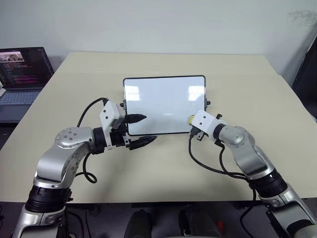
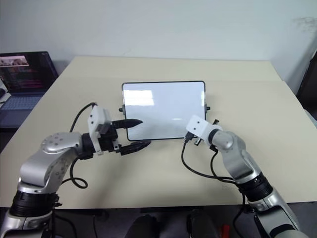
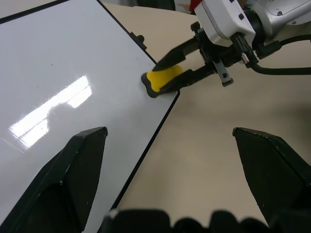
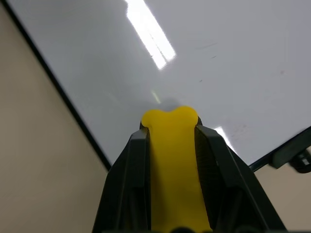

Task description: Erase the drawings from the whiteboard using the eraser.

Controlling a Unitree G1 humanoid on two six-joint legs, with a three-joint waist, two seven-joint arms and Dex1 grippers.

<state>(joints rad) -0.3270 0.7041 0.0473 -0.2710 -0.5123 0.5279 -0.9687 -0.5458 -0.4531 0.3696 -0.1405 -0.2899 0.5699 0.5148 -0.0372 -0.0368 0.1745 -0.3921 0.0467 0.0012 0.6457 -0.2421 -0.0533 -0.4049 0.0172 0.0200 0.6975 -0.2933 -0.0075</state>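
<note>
The whiteboard lies flat in the middle of the table, glossy white in a thin black frame. My right gripper is shut on the yellow eraser, whose end presses on the board just inside its near right corner. My left gripper stands open at the board's near left corner. One of its fingers is over the white surface and the other is over the table, so the board's edge runs between them. No drawings are in view; the surface looks plain white with faint specks.
The beige table has bare room all round the board. An open laptop sits off the table's far left corner. Something dark stands at the right edge. Cables loop from both wrists onto the table.
</note>
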